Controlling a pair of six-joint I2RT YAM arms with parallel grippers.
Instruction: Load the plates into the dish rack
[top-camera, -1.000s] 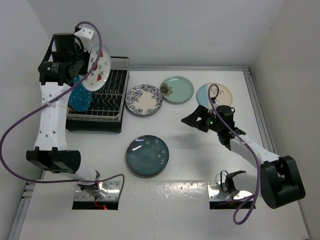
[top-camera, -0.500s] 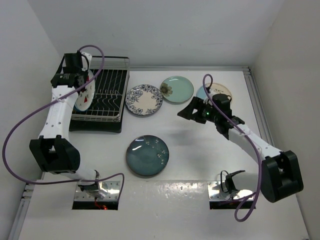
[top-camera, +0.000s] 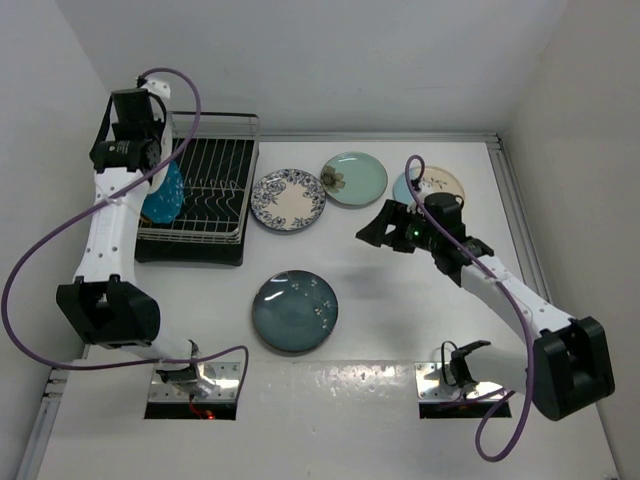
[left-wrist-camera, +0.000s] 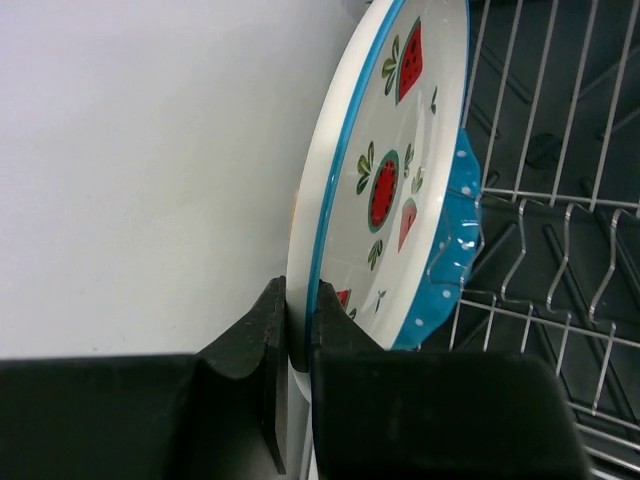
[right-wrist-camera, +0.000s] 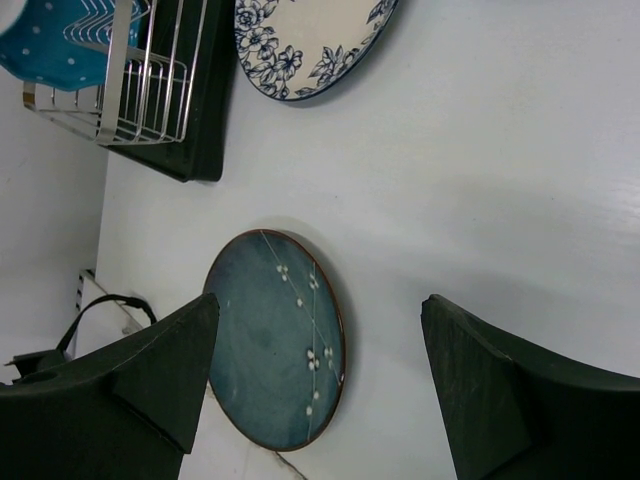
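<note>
My left gripper (left-wrist-camera: 297, 300) is shut on the rim of the watermelon plate (left-wrist-camera: 395, 170). It holds the plate on edge at the left end of the dish rack (top-camera: 215, 190), right against the dotted bright blue plate (left-wrist-camera: 452, 265) standing in the tines. In the top view the left gripper (top-camera: 150, 165) is over the rack's left side. My right gripper (top-camera: 375, 232) is open and empty, above the table. The dark teal plate (right-wrist-camera: 275, 340) lies to the left of it. The blue-floral plate (top-camera: 288, 199), mint green plate (top-camera: 354, 178) and blue-and-cream plate (top-camera: 432, 185) lie flat on the table.
The rack stands on a black drain tray (top-camera: 190, 250) at the far left, close to the left wall. The right arm partly covers the blue-and-cream plate. The rack's wire tines (left-wrist-camera: 560, 250) to the right of the dotted plate hold nothing.
My left arm has swung the watermelon plate from high over the rack down to its left end beside the dotted blue plate. My right gripper has risen slightly and stays open.
</note>
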